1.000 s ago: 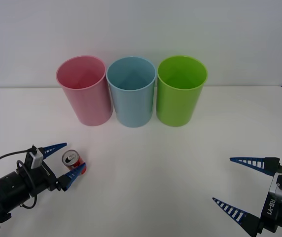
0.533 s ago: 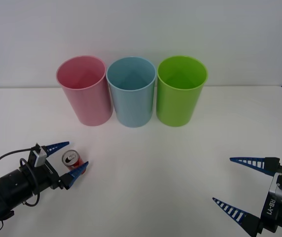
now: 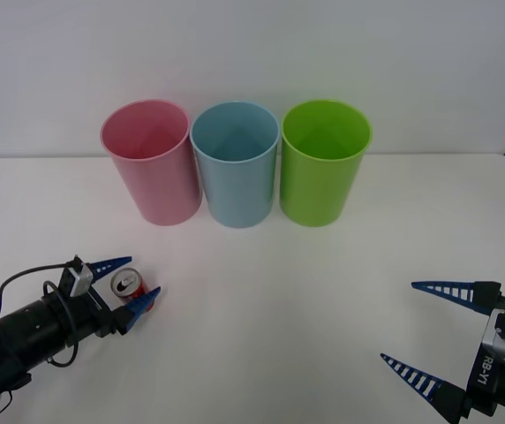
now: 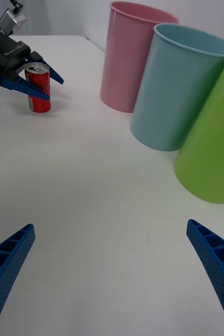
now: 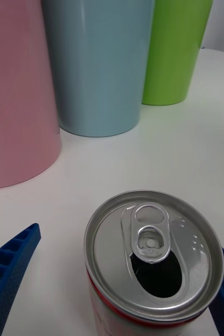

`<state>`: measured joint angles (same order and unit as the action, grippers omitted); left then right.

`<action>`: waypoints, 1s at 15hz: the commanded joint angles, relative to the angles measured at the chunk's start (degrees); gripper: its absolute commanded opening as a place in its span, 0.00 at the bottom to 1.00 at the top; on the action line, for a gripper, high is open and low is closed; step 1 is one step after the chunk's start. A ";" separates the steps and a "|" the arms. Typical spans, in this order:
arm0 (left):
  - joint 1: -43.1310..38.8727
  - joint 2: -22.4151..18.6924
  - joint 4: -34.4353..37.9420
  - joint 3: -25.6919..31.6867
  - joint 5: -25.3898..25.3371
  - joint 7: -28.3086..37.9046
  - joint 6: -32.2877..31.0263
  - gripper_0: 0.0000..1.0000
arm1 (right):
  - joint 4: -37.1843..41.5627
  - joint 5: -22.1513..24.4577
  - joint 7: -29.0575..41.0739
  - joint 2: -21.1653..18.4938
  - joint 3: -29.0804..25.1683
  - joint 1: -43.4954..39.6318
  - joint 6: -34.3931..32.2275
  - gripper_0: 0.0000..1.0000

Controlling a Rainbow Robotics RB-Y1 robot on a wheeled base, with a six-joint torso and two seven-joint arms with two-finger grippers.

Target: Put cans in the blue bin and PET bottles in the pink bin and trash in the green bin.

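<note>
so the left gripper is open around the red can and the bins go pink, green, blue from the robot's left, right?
Not quite: the order is pink bin, blue bin, green bin, so blue stands in the middle, as the front view shows. The rest holds: the left gripper is open around the upright red can.

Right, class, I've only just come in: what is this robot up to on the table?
The left gripper has its open fingers on either side of a small red can standing upright on the white table, not yet clamped. The right gripper waits open, near the robot. Pink bin, blue bin and green bin stand in a row behind.
</note>
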<state>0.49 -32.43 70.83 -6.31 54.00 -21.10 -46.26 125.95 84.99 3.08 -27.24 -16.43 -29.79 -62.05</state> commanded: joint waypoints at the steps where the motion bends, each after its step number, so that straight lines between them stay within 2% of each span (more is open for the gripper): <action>1: 0.13 0.09 0.01 -0.01 0.94 0.62 0.03 0.02 | 0.00 0.00 0.00 0.00 0.00 0.00 0.00 1.00; 15: 0.83 0.18 0.80 -0.01 1.82 0.80 -1.55 0.00 | 0.00 0.00 0.00 0.00 0.00 0.00 0.00 1.00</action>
<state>1.32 -32.26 71.32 -6.33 55.59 -20.38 -47.23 125.95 84.99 3.08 -27.24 -16.43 -29.79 -62.05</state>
